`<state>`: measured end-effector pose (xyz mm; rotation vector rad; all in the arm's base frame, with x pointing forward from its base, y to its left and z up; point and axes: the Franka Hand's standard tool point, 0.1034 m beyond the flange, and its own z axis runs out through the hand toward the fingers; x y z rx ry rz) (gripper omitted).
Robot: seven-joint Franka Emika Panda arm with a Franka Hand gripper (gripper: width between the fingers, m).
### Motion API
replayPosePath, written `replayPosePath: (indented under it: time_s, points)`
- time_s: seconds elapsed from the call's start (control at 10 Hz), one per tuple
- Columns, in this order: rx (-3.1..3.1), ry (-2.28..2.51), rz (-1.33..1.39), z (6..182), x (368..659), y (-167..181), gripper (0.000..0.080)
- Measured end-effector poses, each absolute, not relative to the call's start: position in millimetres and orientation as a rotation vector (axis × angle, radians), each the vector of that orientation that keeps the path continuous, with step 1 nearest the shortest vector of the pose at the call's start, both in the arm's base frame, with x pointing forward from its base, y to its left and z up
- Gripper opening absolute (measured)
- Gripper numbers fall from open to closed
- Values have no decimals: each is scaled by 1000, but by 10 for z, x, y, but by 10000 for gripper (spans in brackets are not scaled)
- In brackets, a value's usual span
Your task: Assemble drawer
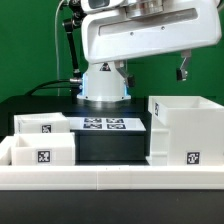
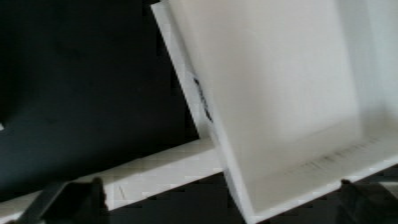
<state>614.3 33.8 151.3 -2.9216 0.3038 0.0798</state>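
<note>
White rail, tagged tray, taller open shell

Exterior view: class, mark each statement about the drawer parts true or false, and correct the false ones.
1. The large shell stands at the exterior view's right. True.
2. The gripper grips a tray box. False: it hangs above the shell, and the wrist view shows its fingers apart with nothing held.
3. The marker board lies on the table between the tray boxes and the shell. True.
4. Both tray boxes are already inside the shell. False: the rear tray box and the front tray box sit at the exterior view's left, apart from the shell.
</note>
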Motion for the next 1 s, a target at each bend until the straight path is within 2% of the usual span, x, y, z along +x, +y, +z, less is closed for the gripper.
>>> replayPosePath:
  time_s: [0.2,0.4,0.7,0.8,1.0]
  points:
    - [-2935,26,51,1511,6143,319,648]
    - [-2962,-166,21,1479,6128,-87,648]
    - [-3025,-283,-80,1315,6153,-518,648]
    - [-3054,-300,-131,1232,6164,-587,648]
    - [-3047,-299,-115,1245,6154,-563,648]
